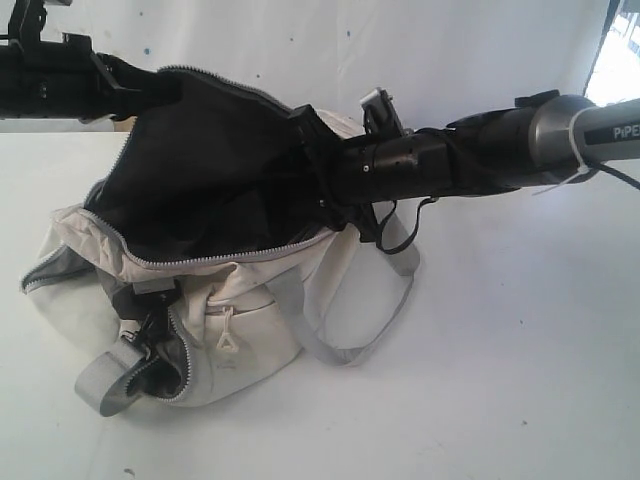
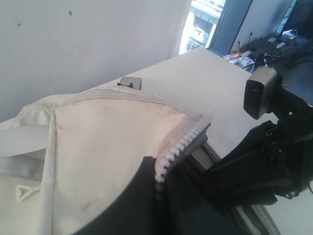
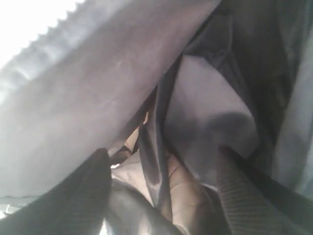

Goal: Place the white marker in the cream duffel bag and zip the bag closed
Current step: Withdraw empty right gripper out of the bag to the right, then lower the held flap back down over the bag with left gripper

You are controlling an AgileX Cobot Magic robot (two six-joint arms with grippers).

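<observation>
A: Where is the marker?
B: I cannot tell; no view shows it. The bag (image 1: 250, 300) lies on the white table (image 1: 500, 350), its top zip undone and wide open.
A: And the grippers?
B: The left gripper (image 1: 140, 85) is clamped on the bag's raised flap edge, holding it up. The right gripper (image 3: 164, 196) is inside the opening, against dark lining (image 3: 98, 98), fingers (image 3: 83, 196) spread apart. Its arm reaches in from the right.
</observation>
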